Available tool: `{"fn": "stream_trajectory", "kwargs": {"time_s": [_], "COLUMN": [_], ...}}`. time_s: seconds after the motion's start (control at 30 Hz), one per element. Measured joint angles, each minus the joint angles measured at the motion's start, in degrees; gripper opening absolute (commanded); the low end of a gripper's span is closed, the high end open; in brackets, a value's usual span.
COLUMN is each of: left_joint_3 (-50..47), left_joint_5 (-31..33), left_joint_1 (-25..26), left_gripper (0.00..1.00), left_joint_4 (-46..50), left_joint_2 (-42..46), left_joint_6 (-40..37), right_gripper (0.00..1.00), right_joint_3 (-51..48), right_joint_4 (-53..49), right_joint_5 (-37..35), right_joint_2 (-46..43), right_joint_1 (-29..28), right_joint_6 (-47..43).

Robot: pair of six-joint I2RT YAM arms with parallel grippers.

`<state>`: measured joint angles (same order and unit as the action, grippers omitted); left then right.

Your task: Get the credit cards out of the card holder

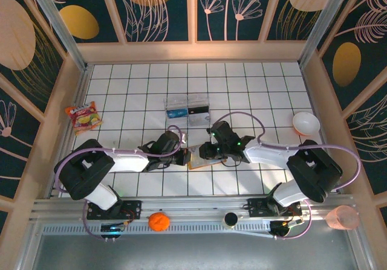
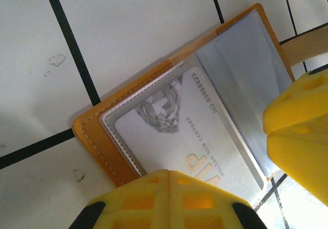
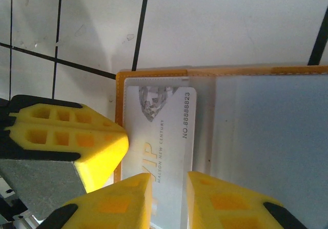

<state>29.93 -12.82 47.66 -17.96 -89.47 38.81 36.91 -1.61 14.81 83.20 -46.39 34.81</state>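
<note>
Credit card (image 3: 164, 137) sits tucked in the open card holder (image 2: 97, 142), mid-surface (image 1: 121, 95) toward the near edge, yet to come out. Right gripper (image 3: 169, 193) jaws hover over it, nearly closed, gripping nothing. Left gripper (image 2: 166, 193) jaws are shut and empty.

White gridded table (image 1: 121, 95), orange-tan card holder (image 1: 198, 160) near centre, left gripper (image 1: 183, 157) and right gripper (image 1: 207, 152) meeting over it, clear plastic box (image 1: 187, 108) beyond, snack packet (image 1: 84, 117) far left, white bowl (image 1: 305, 123) far right.
</note>
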Motion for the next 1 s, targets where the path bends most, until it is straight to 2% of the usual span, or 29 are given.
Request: {"fn": "stream_trajectory", "kwargs": {"time_s": [0.67, 1.0], "left_joint_3": [0.48, 0.46], "left_joint_5": [1.49, 1.49], "left_joint_1": [0.04, 0.04], "left_gripper": [0.00, 0.00], "left_joint_4": [0.50, 0.37], "left_joint_2": [-0.33, -0.33], "left_joint_6": [-0.68, -0.70], "right_gripper": [0.25, 0.24], "right_joint_3": [0.00, -0.07], "right_joint_4": [3.52, 3.56], "right_joint_5": [3.23, 1.53], "right_joint_2": [2.73, 3.87], "right_joint_1": [-0.55, -0.85], "right_joint_6": [0.04, 0.28]}}
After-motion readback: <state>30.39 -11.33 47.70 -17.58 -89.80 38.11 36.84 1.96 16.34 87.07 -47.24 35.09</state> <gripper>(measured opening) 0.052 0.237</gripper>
